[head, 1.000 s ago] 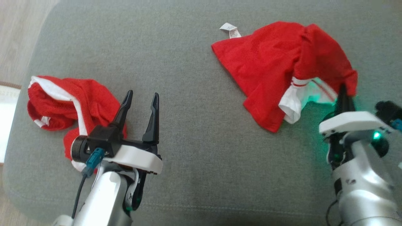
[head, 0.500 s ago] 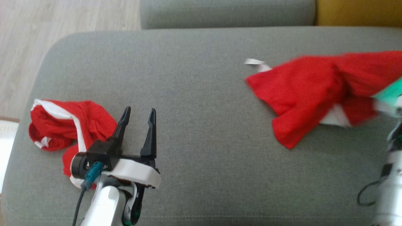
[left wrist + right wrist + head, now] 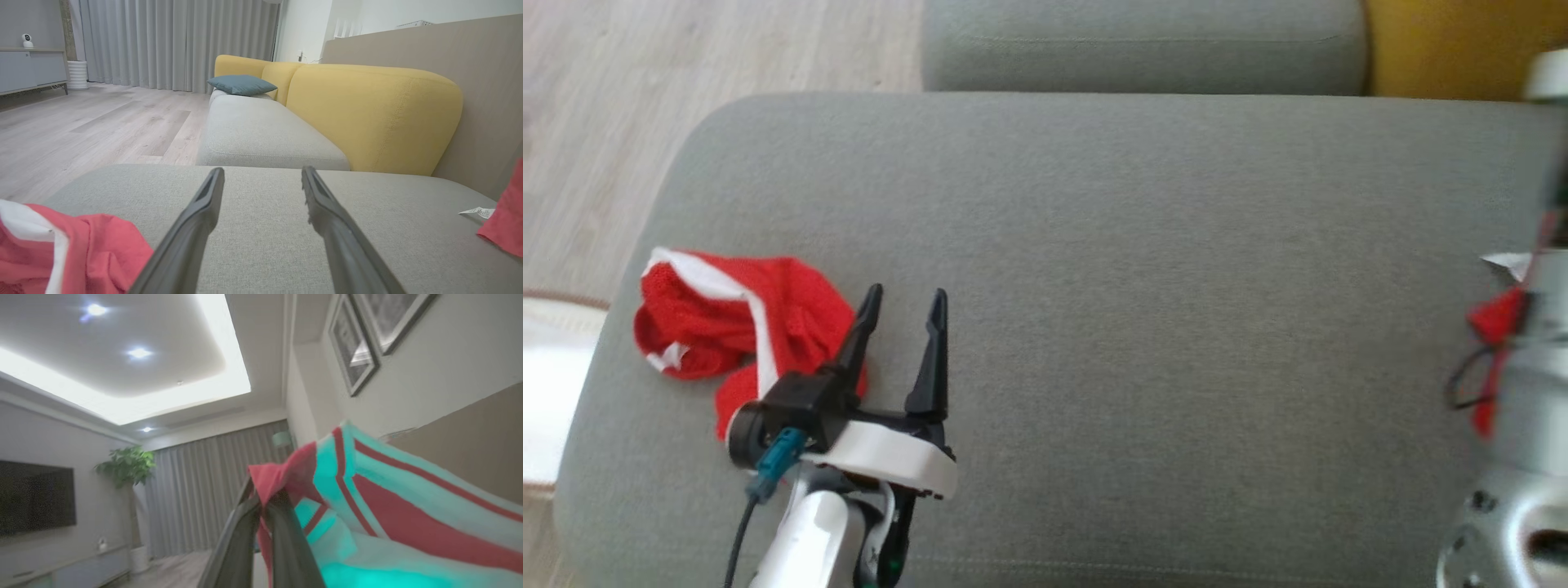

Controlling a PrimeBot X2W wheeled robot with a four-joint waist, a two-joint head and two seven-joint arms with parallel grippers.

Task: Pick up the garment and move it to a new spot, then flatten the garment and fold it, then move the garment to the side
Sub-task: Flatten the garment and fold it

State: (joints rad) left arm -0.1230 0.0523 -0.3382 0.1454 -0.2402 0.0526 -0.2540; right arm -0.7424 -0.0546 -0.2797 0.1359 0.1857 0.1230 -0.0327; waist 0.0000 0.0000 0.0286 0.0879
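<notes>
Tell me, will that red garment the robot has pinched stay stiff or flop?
Probably floppy: the red garment drapes in soft folds from the shut right end effector. Likely light for its size, since a small pinch of fabric holds it up.

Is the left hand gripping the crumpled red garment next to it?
No, the left hand is open with bare grey cushion between its fingers, and the red garment lies beside it.
</notes>
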